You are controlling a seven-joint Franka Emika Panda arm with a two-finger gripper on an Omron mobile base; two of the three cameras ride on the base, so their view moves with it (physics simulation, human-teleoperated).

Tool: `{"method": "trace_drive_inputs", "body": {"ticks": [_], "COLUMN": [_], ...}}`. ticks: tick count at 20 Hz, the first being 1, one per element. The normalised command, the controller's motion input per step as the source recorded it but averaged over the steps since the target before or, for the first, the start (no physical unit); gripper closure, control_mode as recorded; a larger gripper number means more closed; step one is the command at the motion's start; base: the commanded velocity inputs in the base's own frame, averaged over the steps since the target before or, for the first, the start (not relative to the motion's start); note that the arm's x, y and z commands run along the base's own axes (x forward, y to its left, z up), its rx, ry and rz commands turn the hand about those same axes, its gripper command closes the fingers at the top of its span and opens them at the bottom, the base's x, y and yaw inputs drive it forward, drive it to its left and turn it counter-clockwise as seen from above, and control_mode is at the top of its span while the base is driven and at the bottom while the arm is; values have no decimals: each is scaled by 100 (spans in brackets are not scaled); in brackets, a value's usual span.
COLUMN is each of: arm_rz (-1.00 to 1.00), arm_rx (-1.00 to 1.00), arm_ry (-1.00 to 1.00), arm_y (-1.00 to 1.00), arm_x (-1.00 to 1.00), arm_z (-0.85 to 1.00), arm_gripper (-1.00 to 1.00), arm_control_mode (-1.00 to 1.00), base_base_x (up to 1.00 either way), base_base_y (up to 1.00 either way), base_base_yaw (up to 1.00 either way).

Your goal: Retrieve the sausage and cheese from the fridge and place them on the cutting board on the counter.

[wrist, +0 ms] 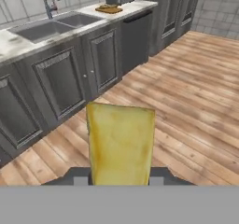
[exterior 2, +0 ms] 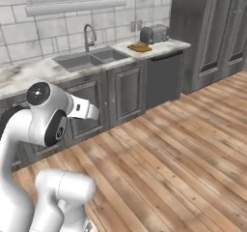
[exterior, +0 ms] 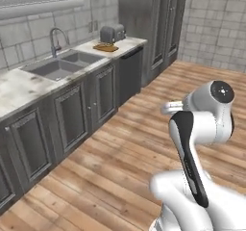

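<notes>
Yellow cheese (wrist: 120,143) sits big at bottom centre of your hand view, clamped between the gripper (wrist: 119,175) jaws, which are closed in tight on its sides; the fingertips barely poke out at each side of the chunk's base, so you can't see the contact pads themselves. In the left base view the hand is mostly hidden behind the white arm at centre right, and in the right base view you get just the white wrist sticking out at centre left, so the grip can't be checked from there. The cutting board (exterior: 106,47) lies far off on the counter (exterior: 29,83), upper centre of the left base view, just in front of a toaster (exterior: 112,33); something brownish seems to lie on the board but it's too small to say if it's the sausage. A tall dark cabinet stands at the top, right of the counter end, its top cut off, doors looking shut. A sink (exterior: 57,64) with a faucet (exterior: 56,40) sits in the counter at upper left, dark cabinets (exterior: 72,114) below, and a dark dishwasher panel (exterior: 129,73) next to the tall cabinet. Open wood floor (exterior: 125,167) lies between you and the board.
</notes>
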Motion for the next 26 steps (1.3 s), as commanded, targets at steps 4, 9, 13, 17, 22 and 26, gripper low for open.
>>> {"method": "trace_drive_inputs", "body": {"ticks": [4, 9, 13, 17, 22, 26], "arm_rz": [0, 0, 0, 0, 0, 0], "arm_rx": [0, 0, 0, 0, 0, 0], "arm_ry": [0, 0, 0, 0, 0, 0], "arm_y": [0, 0, 0, 0, 0, 0], "arm_x": [0, 0, 0, 0, 0, 0], "arm_z": [0, 0, 0, 0, 0, 0], "arm_gripper": [100, 100, 100, 100, 100, 100], "arm_control_mode": [100, 100, 100, 100, 100, 100], "base_base_x": [100, 100, 100, 100, 100, 100], "base_base_y": [-48, -54, -37, 0, 0, 0], "base_base_yaw": [-26, -23, -15, -2, 0, 3]}}
